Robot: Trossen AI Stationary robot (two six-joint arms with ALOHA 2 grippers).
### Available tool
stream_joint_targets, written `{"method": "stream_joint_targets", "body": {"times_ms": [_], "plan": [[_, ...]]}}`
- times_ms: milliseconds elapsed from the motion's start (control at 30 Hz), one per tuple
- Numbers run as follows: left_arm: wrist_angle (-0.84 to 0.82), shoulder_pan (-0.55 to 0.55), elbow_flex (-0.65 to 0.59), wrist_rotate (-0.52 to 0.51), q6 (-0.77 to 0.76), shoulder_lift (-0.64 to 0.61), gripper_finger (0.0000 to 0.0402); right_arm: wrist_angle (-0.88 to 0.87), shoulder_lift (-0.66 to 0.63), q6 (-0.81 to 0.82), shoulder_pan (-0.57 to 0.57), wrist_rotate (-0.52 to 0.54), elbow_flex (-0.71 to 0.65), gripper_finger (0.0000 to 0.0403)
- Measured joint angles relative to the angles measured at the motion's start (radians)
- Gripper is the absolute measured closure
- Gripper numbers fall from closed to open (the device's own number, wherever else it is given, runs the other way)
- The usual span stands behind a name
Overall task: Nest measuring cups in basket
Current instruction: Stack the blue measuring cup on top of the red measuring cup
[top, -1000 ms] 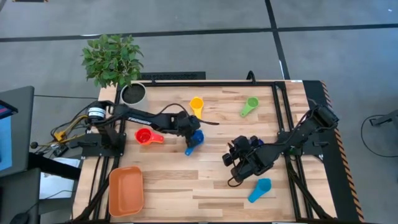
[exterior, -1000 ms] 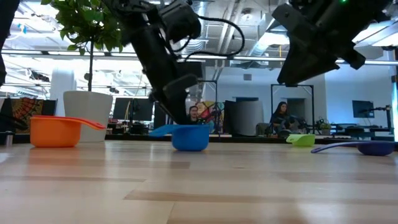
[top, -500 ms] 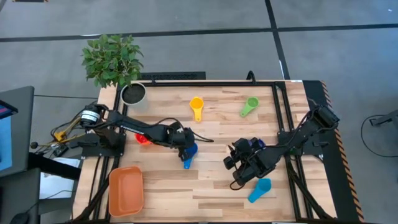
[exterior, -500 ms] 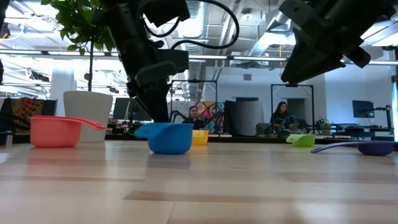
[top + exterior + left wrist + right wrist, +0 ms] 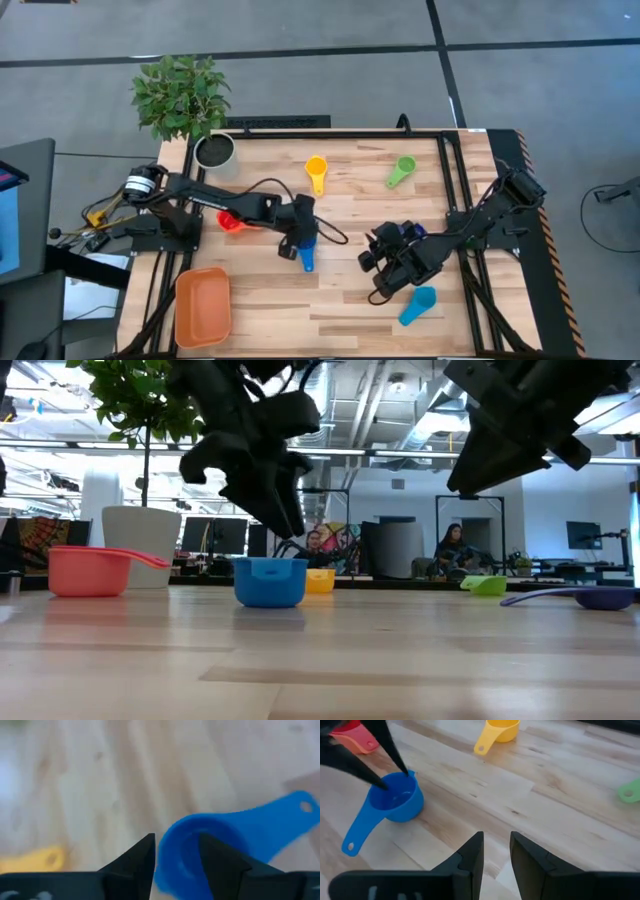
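One blue measuring cup (image 5: 306,253) sits upright on the table (image 5: 350,300), its rim between the left gripper (image 5: 298,232)'s partly spread fingers, apparently for release. Well apart, the basket (image 5: 202,305) waits, while the right gripper (image 5: 385,262) hovers, fingers slightly parted, holding nothing.

grey floor (image 5: 330,30) around the wooden table (image 5: 350,300); ceiling pipes (image 5: 390,400), monitors (image 5: 220,535) and seated people (image 5: 450,550) behind.

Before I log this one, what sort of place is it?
Probably a robotics lab in an open-plan office: a wooden slatted table in a black metal frame, exposed ceiling ducts, and seated people at monitors behind.
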Motion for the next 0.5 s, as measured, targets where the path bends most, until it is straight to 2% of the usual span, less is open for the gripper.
{"method": "stream_joint_targets", "body": {"times_ms": [233,367,500], "plan": [[-0.003,0.070,0.000,0.052,0.120,0.007,0.0260,0.023,0.000,-0.003,0.001,-0.018,0.000,0.0284],[0.000,0.111,0.001,0.201,0.136,0.025,0.0260,0.022,0.000,-0.003,0.000,-0.017,0.000,0.0284],[-0.006,0.124,0.000,0.244,0.142,0.059,0.0260,0.023,-0.001,-0.010,0.000,-0.018,0.000,0.0284]]}}
